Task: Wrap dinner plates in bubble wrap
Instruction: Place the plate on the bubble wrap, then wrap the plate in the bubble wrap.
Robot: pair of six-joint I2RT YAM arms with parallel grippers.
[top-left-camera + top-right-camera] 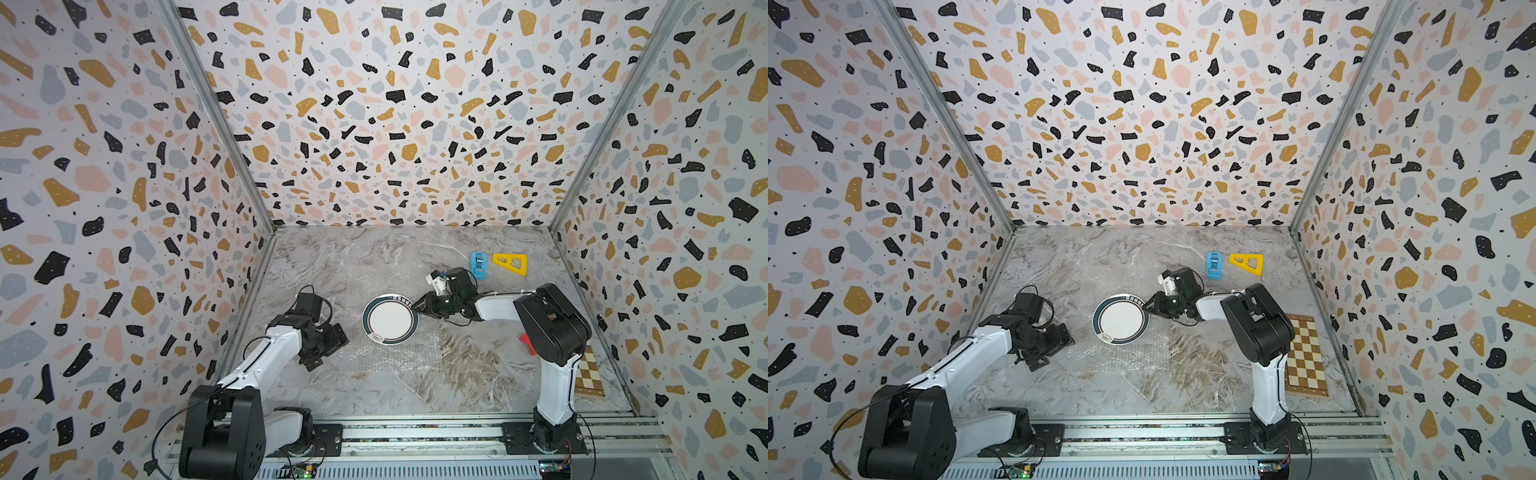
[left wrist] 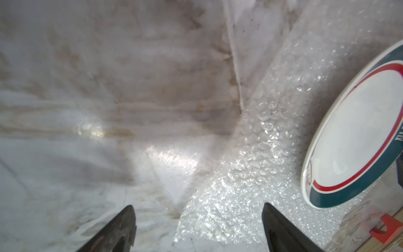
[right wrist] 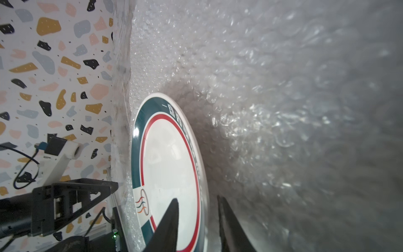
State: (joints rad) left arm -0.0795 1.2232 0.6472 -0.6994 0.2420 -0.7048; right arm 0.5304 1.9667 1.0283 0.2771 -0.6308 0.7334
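The right end effector (image 3: pixel 197 198) stands narrowly parted astride the rim of the dinner plate (image 1: pixel 390 319); the left end effector (image 2: pixel 197 205) gapes wide and empty. The plate lies flat on the bubble wrap (image 1: pixel 386 361), about the middle of the table (image 1: pixel 457 374). It is likely stiff, slick and breakable: grip its rim. The wrap looks light and limp: pinch an edge.

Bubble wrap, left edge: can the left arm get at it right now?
Probably yes. The left fingers stand open right at the bubble wrap's edge, nothing between; the plate sits further in, clear of them.
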